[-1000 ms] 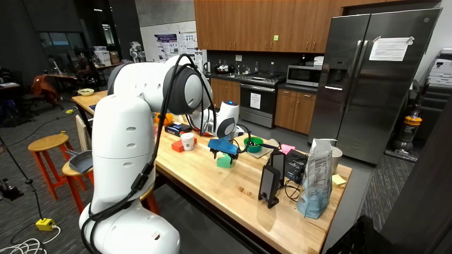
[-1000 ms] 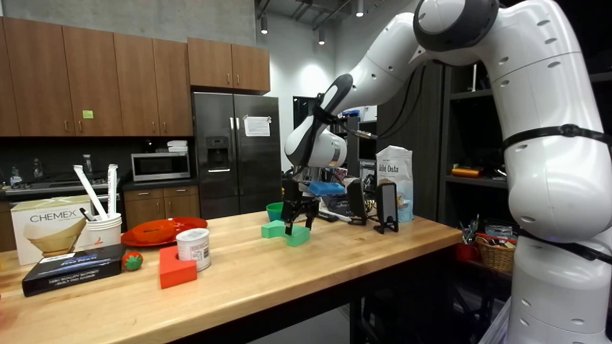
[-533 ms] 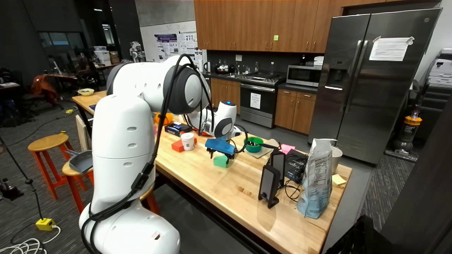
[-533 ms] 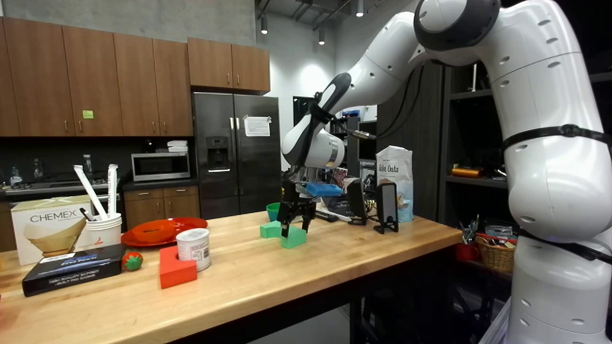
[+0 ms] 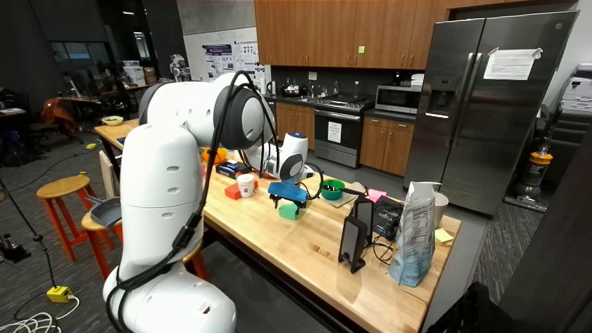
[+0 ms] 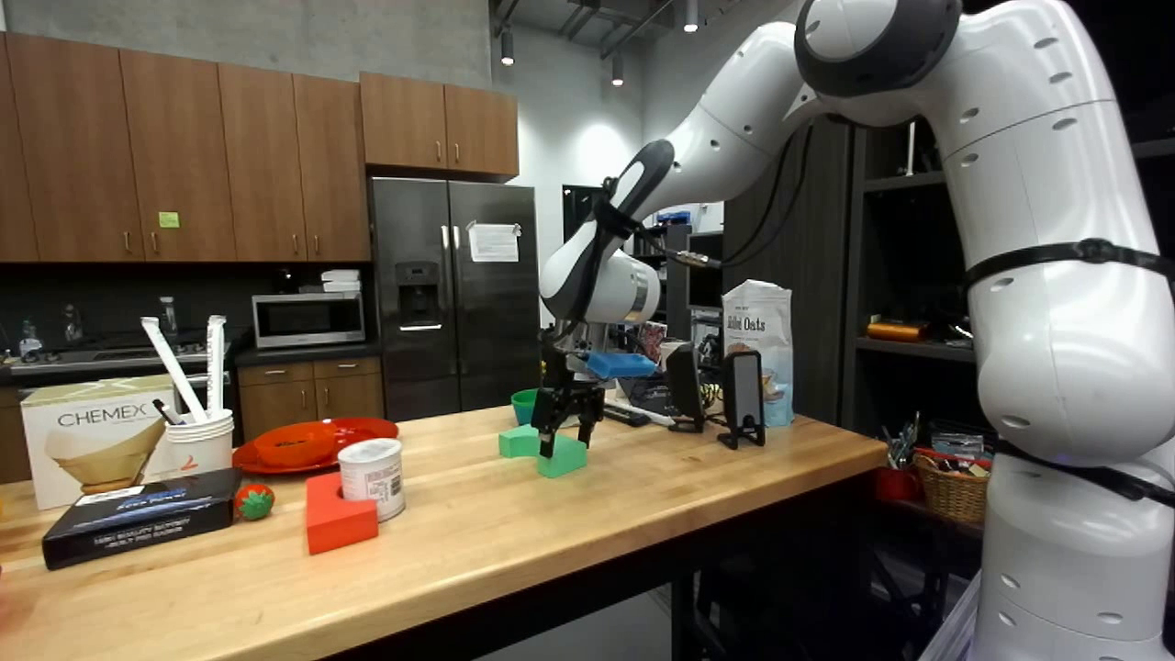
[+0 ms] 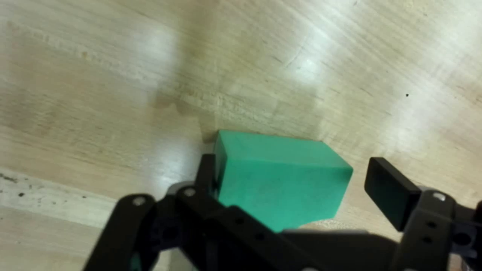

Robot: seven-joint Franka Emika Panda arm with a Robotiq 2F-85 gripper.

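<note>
A green curved block lies on the wooden table in both exterior views. In the wrist view the green block sits between my spread fingers. My gripper is open, low over the block and pointing down. Its left finger is against or very near the block's left side; I cannot tell if it touches. The right finger stands apart from the block, with bare table showing between. The gripper also shows in both exterior views. The block's near part is hidden behind the gripper in the wrist view.
A red block and a white tub stand together. A green bowl is behind the gripper. Black speakers and an oats bag stand near one table end. A black box and Chemex box stand at the other.
My gripper has moved a little to the left in both exterior views. The green block has shifted slightly the same way. The motion in the last half second is very small.
</note>
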